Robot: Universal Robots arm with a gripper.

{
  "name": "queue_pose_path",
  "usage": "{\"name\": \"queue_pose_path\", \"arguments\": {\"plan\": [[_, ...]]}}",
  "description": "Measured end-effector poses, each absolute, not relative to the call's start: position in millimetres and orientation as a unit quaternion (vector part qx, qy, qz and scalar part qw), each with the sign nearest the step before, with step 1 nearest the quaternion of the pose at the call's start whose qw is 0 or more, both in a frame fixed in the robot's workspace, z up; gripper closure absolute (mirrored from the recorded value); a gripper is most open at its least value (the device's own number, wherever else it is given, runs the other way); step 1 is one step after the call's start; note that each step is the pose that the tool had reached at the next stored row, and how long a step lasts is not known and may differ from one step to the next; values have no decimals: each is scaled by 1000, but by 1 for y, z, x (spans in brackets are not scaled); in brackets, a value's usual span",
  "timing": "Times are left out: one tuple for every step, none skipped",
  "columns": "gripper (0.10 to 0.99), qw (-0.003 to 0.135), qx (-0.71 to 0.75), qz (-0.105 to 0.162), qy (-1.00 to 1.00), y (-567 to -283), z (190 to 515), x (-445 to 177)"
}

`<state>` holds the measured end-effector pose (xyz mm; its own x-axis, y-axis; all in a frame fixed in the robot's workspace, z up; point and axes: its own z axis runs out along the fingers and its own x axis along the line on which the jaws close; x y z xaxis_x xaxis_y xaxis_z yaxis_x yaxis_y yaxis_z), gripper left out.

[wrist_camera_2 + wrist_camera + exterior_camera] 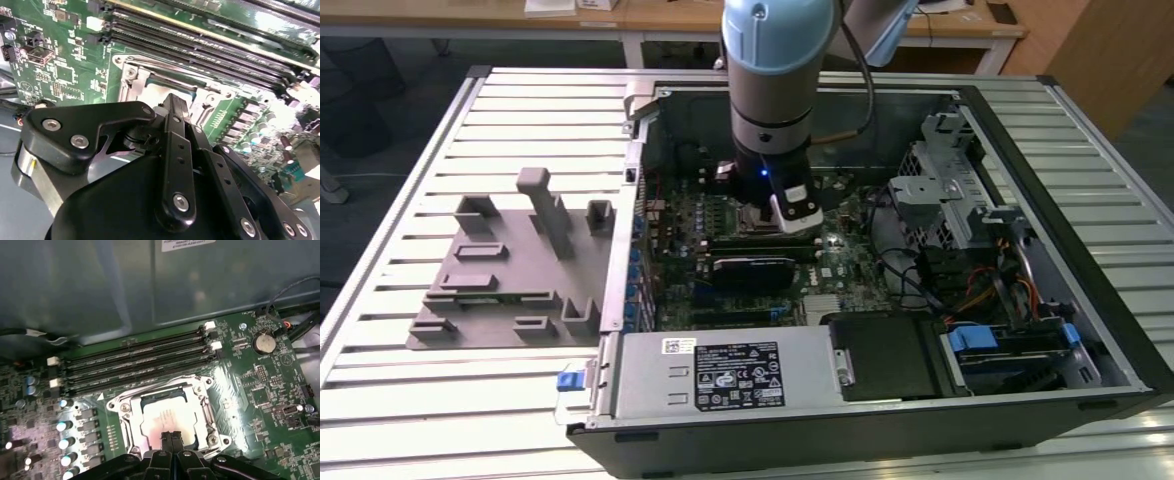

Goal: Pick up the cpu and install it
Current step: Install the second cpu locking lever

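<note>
The cpu [162, 416], a flat square chip with a pale silvery top, lies flat inside the motherboard socket's metal frame [123, 416] in the first wrist view. My gripper [171, 439] hangs straight over the near edge of the chip, its two black fingertips pressed together with nothing visible between them. Whether the tips touch the chip I cannot tell. In the second wrist view the gripper [172, 104] points down at the socket frame [134, 75]. The exterior view shows the arm reaching down into the open computer case, the gripper [797, 220] low over the green board.
A grey slotted fixture [507, 270] sits on the slatted table at the exterior view's left. Black memory slots [135, 365] run beside the socket. The case wall [1061, 230], drive cage [947, 190], cables and the power supply [720, 375] ring the board.
</note>
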<state>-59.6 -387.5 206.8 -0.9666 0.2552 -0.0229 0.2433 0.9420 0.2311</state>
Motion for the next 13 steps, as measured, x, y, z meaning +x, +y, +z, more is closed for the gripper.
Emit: {"name": "queue_pose_path", "arguments": {"plan": [[980,26,126,112,985,-386,207,-59],[980,26,126,109,986,-383,207,-58],[980,27,126,107,986,-381,206,-57],[980,27,126,105,986,-378,206,-56],[980,27,126,104,986,-375,206,-56],[980,27,126,104,986,-373,206,-55],[980,27,126,104,986,-373,206,-55],[980,27,126,104,986,-373,206,-55],[980,27,126,104,986,-373,206,-55],[980,27,126,104,986,-373,206,-55],[980,27,126,104,986,-373,205,-55],[980,27,126,104,986,-373,205,-55],[980,27,126,104,986,-373,205,-55]]}}
